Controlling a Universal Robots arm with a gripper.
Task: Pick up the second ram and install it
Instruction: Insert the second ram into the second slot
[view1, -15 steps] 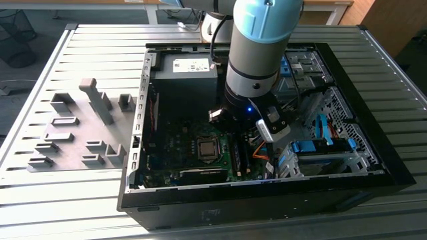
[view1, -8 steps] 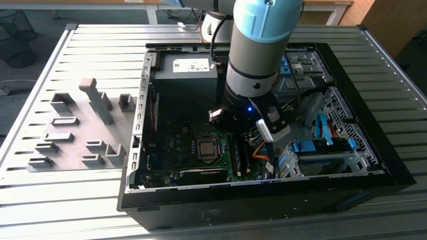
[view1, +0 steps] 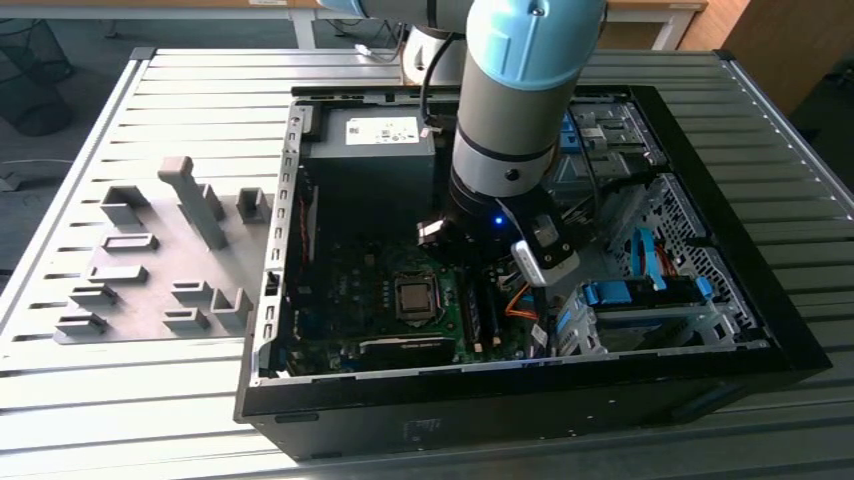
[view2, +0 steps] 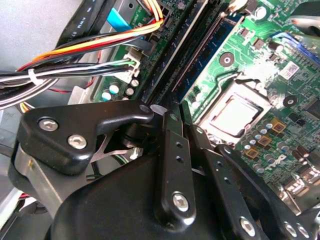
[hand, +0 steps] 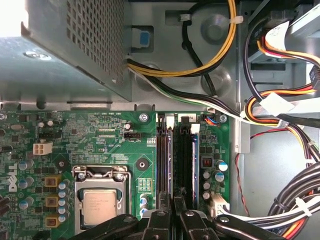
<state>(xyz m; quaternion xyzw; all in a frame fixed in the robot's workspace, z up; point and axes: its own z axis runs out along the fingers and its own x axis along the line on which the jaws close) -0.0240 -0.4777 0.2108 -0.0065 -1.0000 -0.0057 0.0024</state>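
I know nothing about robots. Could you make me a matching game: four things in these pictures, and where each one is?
Things
1. grey fixture blocks
2. processor socket
3. blue drive-bay clips
4. gripper

Places
A. on the green board, beside the memory slots
B. over the memory slots
C. on the slatted table, outside the computer case, at the exterior view's left
D. inside the case, at the exterior view's right

Pairs: 1-C, 2-A, 3-D, 4-B
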